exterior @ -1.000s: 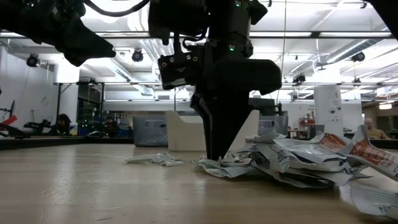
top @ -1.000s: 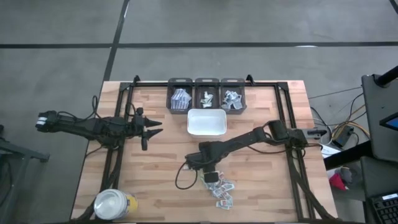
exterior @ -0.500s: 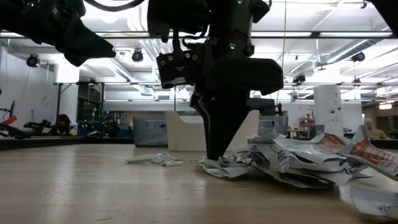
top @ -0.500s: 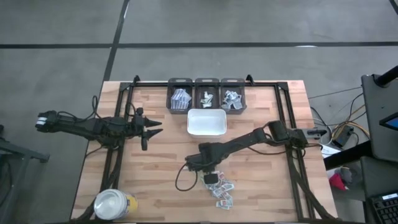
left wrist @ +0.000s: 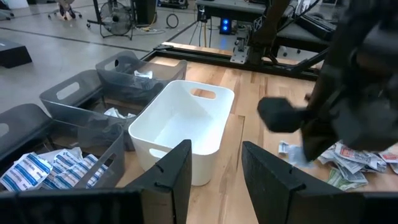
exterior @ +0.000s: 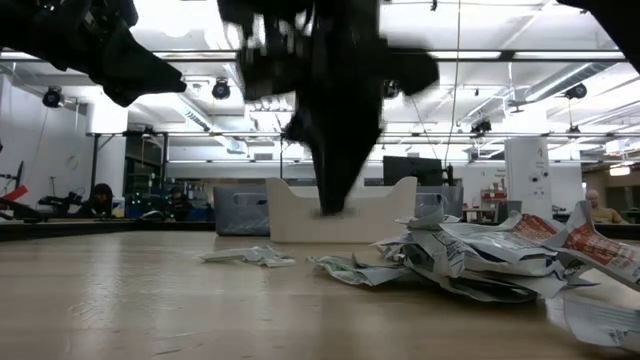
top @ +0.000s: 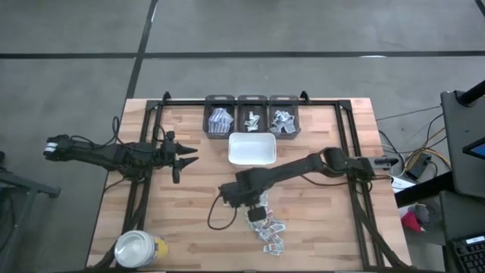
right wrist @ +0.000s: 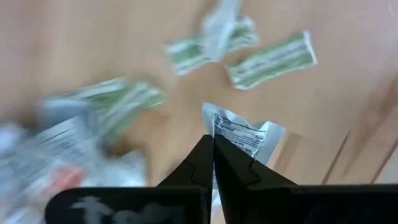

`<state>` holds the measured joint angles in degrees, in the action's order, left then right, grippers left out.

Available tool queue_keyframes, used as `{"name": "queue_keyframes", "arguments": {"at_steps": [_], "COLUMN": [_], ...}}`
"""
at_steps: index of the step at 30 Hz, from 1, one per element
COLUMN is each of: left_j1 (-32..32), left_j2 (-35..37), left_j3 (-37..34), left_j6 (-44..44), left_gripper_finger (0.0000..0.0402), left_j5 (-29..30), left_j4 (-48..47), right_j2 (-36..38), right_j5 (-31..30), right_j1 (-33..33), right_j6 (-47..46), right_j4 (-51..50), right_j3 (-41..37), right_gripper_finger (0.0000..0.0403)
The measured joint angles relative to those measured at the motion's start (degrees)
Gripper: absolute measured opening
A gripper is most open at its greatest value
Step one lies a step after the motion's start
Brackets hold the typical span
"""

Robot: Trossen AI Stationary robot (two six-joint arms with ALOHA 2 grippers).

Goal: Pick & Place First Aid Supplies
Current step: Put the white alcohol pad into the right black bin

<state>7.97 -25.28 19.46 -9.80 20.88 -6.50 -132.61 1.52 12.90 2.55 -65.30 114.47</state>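
Between the right gripper's (right wrist: 213,163) closed fingers sits 1 white packet (right wrist: 239,142) with grey print, above green-striped sachets (right wrist: 272,60) at upper right.

The first aid supplies (top: 267,230) lie as a loose heap of small flat packets, white with green, grey and red print, on the near middle of the table, crumpled and overlapping. One silvery-white packet (right wrist: 244,140) with black print hangs pinched between the right gripper (right wrist: 213,155)'s closed fingertips, above green-printed sachets (right wrist: 272,60) lying flat on the wood.
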Motion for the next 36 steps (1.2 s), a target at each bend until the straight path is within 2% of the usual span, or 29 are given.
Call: {"name": "queue_keyframes", "arguments": {"at_steps": [4, 14, 17, 23, 25, 36], "left_j1": [0.0, 0.0, 0.0, 0.02, 0.0, 0.01], "left_j2": [0.0, 0.0, 0.0, 0.0, 0.0, -0.07], "left_j3": [0.0, 0.0, 0.0, -0.02, -0.02, -0.02], "left_j6": [0.0, -0.02, -0.02, -0.02, -0.02, -0.02], "left_gripper_finger": [0.0136, 0.0136, 0.0136, 0.0136, 0.0136, 0.0136], "left_j5": [-0.01, -0.02, 0.0, 0.0, -0.01, 0.0], "left_j4": [0.0, 0.0, 0.0, -0.01, 0.0, 0.0], "right_j2": [0.02, 2.75, 3.78, 6.68, 8.11, 18.45], "right_j5": [10.37, 48.71, 53.91, 53.47, 50.16, 12.96], "right_j1": [-1.87, -9.22, -11.34, -15.34, -16.73, -23.0], "right_j6": [3.46, 9.84, 9.9, 10.48, 10.47, 14.86], "right_j4": [-5.8, -9.91, -9.77, -9.53, -9.58, -15.23], "right_j3": [5.97, 14.75, 16.25, 17.02, 17.3, 17.07], "right_gripper_finger": [0.0008, 0.0008, 0.0008, 0.0008, 0.0008, 0.0008]}}
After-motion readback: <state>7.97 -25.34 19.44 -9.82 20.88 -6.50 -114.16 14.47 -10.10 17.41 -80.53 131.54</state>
